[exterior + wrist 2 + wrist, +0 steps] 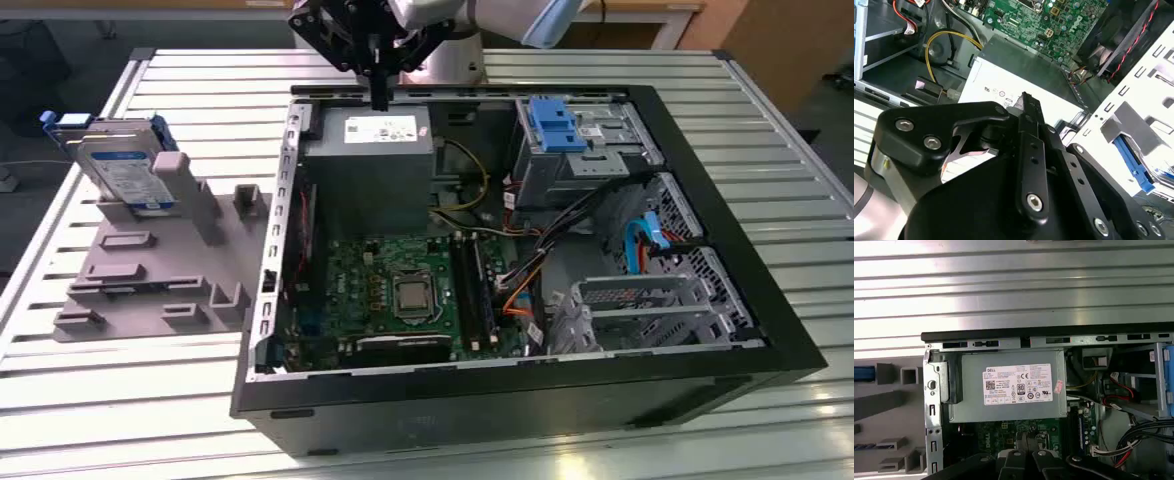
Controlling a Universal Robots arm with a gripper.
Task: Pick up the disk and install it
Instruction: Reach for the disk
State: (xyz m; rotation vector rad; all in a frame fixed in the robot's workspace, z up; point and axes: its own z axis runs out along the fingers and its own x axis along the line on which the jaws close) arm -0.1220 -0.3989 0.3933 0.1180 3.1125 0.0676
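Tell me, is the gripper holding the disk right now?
No, the disk stands in the grey fixture at the exterior view's left, while the gripper hangs apart from it, above the power supply.

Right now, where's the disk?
On the exterior view's left, the disk stands on edge in the grey fixture, outside the open computer case.

I see a ribbed metal counter [147, 400] carrying an open black computer case [507, 415]. Just beside the case, on the exterior view's left, sits a grey slotted stand [134, 285].
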